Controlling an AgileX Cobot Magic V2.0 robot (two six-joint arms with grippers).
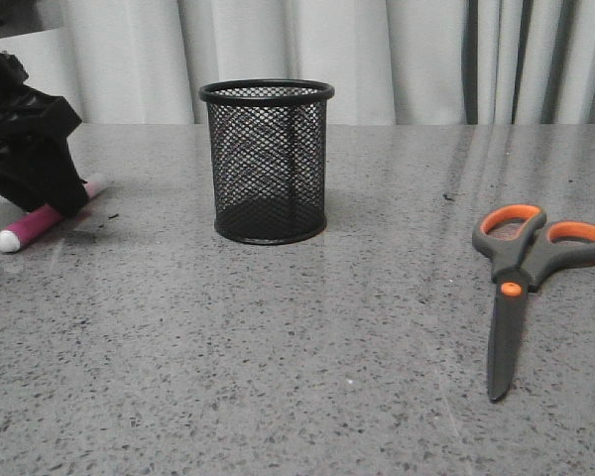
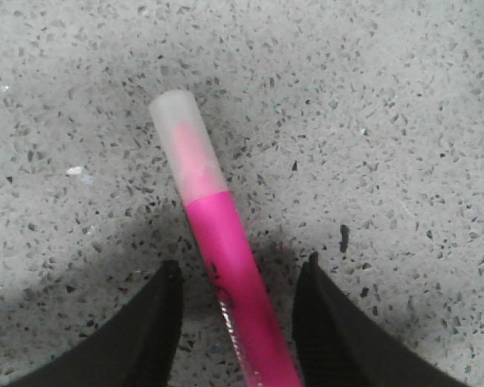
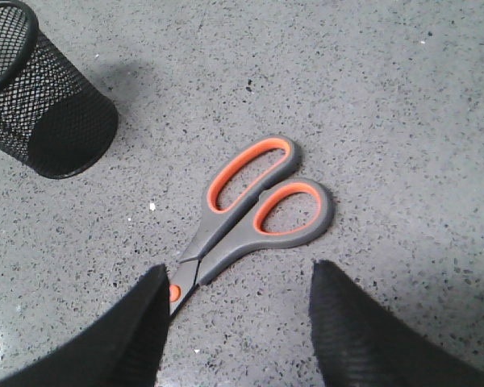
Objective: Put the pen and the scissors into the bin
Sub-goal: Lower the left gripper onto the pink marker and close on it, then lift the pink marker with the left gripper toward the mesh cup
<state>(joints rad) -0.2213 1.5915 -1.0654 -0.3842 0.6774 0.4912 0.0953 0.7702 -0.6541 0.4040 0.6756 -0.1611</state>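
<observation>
The pen (image 1: 40,224) lies flat on the table at the far left; in the left wrist view its magenta barrel (image 2: 230,274) runs between my fingers. My left gripper (image 2: 238,278) is open, low over the pen, its jaws on either side with gaps to the barrel. It shows in the front view as a black mass (image 1: 64,203). The scissors (image 1: 521,283) lie closed at the right, blades toward the front edge. My right gripper (image 3: 238,282) is open above the scissors (image 3: 258,201), out of the front view. The bin (image 1: 268,161) stands upright at centre back and shows in the right wrist view (image 3: 44,105).
Grey speckled table (image 1: 297,377) with white curtains behind it. A small dark speck (image 1: 446,196) lies on the table right of the bin.
</observation>
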